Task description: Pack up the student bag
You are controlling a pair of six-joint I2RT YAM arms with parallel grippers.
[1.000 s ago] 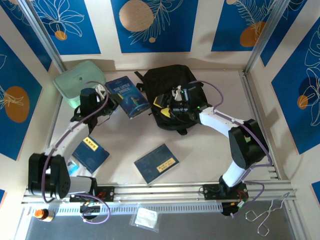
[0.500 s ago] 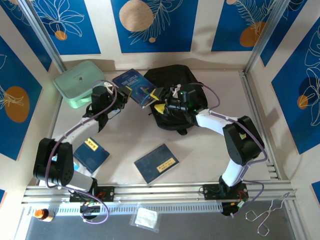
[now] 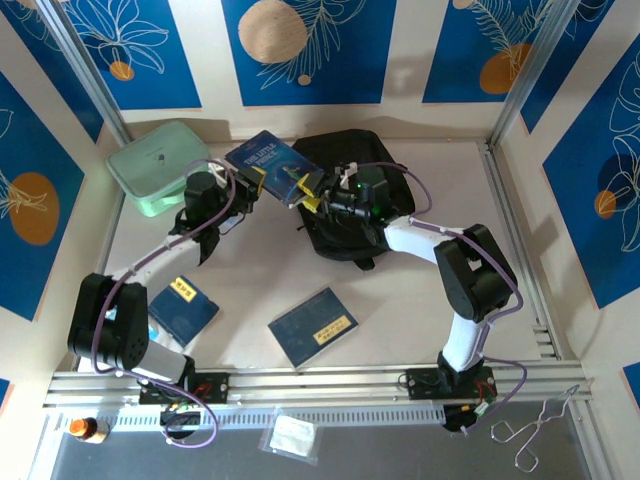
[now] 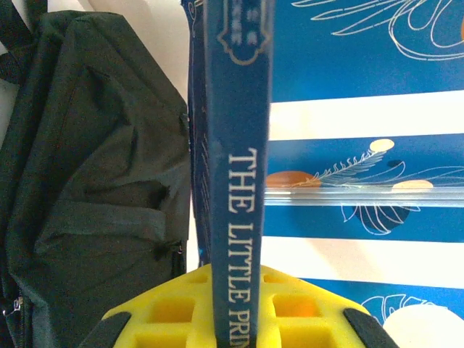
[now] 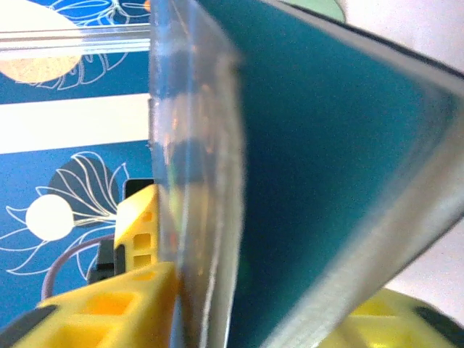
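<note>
Far left of the student bag, a mint-green hard case sits closed on the table, nothing touching it. Between case and bag, the left gripper is clenched on the blue Little Prince book. Left wrist view has the book's spine pinched upright between the yellow fingers, with the bag just beside it. The book is up off the table and tilted, its right edge at the bag's left side.

At that right edge, over the bag, is the right gripper. Right wrist view shows the book's wrapped edge in the gap between its yellow fingers, one finger against the wrap. Cannot tell if it has clamped or is only around it.

The bag lies flat, black fabric. Cannot tell if a zip is open, as the right arm covers the middle.

Nearer than the bag and well apart from it lie two more blue books, one near-left and one straight in front, both flat on the table.

Progress, my read: early. Nothing is visibly inside the bag. The first book looks mid-handover or is being steered toward the opening. Left to do: get it in, then the two on the table, maybe the case.
</note>
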